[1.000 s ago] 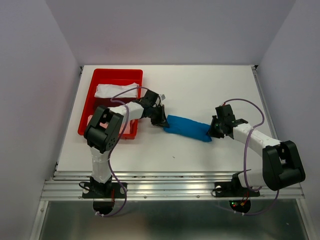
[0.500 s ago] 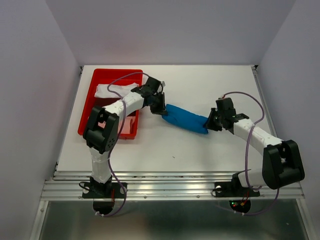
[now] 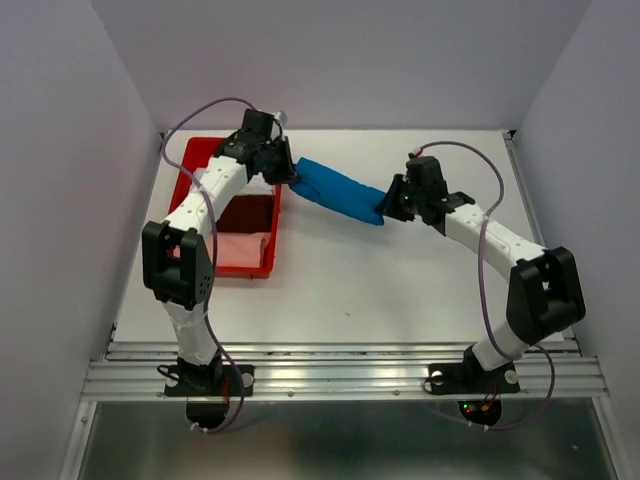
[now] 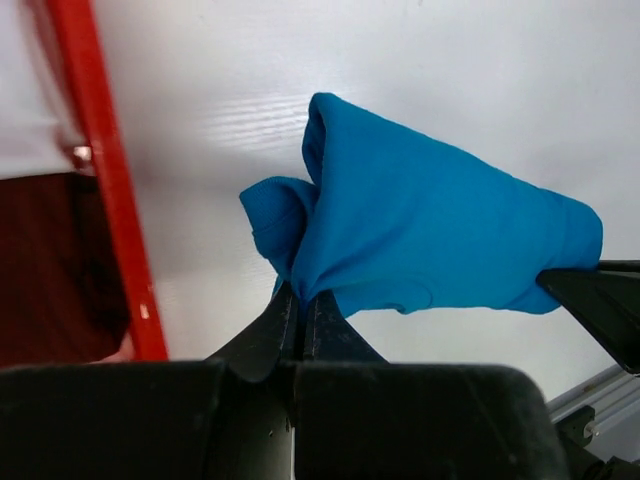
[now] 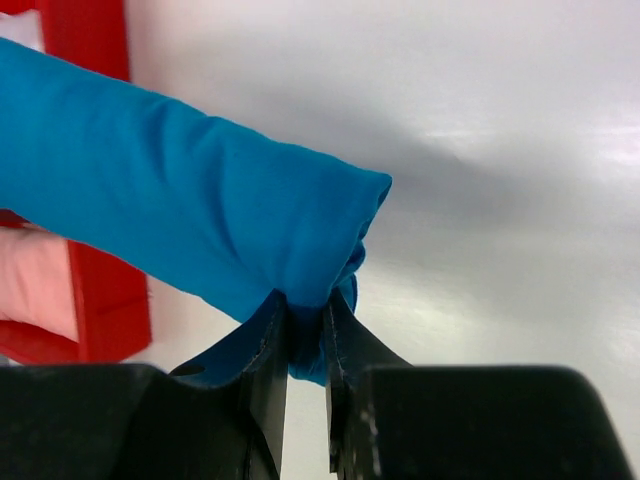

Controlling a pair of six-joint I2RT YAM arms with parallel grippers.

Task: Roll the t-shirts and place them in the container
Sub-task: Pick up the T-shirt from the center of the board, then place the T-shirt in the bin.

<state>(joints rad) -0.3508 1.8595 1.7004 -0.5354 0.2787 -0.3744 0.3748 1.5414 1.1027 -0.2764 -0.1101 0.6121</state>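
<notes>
Rolled blue t-shirt (image 3: pixel 340 193) hanging between the two arms above the white bench (image 3: pixel 400 290). The left gripper (image 3: pixel 285 170) is pinching the roll's left end, its jaws pressed nearly together on a bunched fold of blue cloth, as the left wrist view (image 4: pixel 300 300) is showing. The right gripper (image 3: pixel 385 205) is clamping the opposite end, its jaws closed on a thicker wad of the fabric, seen in the right wrist view (image 5: pixel 308 310). The roll is lying slantwise from upper left to lower right in the overhead view, its left end just beside the right rim of the red tray (image 3: pixel 190 160) near the tray's far corner. It is casting a soft shadow on the bench below. Inside the tray, a dark maroon t-shirt (image 3: pixel 250 212) is lying in the middle, and a pale pink t-shirt (image 3: pixel 240 248) is lying at the near end. The left arm is reaching across the tray's far part.
</notes>
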